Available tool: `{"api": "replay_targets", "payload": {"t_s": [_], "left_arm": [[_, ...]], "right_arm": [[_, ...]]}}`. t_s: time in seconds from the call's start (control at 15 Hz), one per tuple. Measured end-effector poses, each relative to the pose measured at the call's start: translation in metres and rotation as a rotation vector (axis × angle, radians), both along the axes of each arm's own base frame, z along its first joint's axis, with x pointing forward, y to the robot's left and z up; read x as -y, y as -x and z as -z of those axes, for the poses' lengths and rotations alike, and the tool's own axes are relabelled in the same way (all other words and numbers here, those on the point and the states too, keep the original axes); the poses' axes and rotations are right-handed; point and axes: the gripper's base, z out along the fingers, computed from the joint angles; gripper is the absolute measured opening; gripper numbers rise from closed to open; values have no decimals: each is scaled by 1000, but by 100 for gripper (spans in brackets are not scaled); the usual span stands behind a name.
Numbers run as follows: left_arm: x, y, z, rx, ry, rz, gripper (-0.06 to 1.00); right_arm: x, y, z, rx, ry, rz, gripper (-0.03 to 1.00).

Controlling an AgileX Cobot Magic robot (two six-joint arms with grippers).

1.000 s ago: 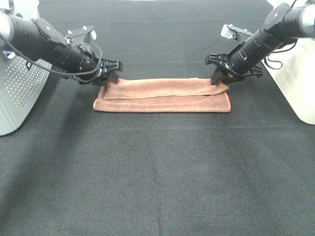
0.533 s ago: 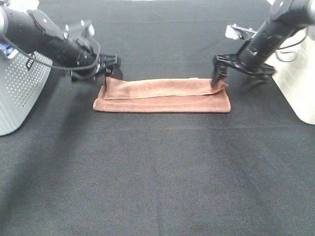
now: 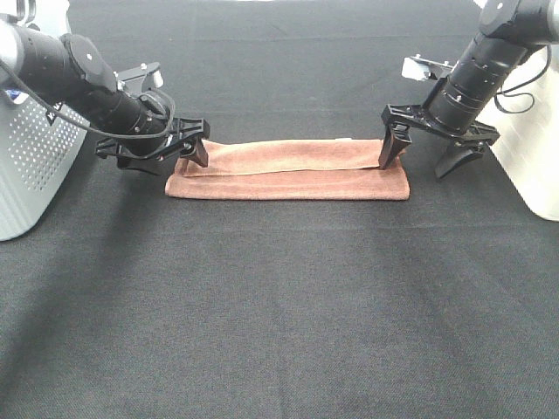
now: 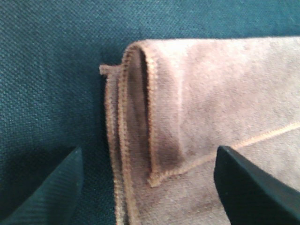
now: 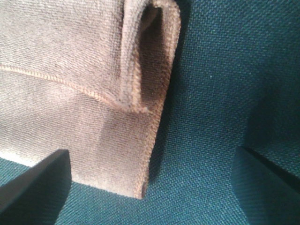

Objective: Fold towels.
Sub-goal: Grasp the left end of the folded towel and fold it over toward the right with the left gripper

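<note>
The reddish-brown towel (image 3: 288, 170) lies flat on the black table cloth (image 3: 279, 305), folded into a long narrow strip, its top layer covering the far part. My left gripper (image 3: 159, 157) is open and empty over the strip's left end, one finger (image 3: 199, 152) on the towel's edge. My right gripper (image 3: 423, 154) is open and empty at the right end, one finger (image 3: 390, 148) on the towel corner. The left wrist view shows the folded left end (image 4: 197, 103) between open fingertips (image 4: 51, 192). The right wrist view shows the folded right end (image 5: 70, 75) and open fingertips (image 5: 33, 187).
A grey perforated box (image 3: 31, 166) stands at the left edge and a white box (image 3: 533, 148) at the right edge, each close behind an arm. Black cloth covers the whole table in front of the towel.
Both grippers were part open at the strip's two ends a second ago. They have opened wider, and now straddle the strip's two ends. The towel stays folded.
</note>
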Motion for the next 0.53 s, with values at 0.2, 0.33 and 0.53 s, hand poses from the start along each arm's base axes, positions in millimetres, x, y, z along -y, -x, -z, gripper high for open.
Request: {"api": "replay_targets", "payload": {"t_s": [0.2, 0.33, 0.53], "left_arm": [[5, -13, 7, -17, 25, 0, 74], [13, -22, 6, -53, 84, 3, 68], [14, -19, 11, -131, 94, 18, 22]], "right_arm": [[0, 0, 0, 0, 0, 0, 87], [0, 0, 0, 0, 0, 0, 87], [0, 0, 0, 3, 0, 1, 87]]}}
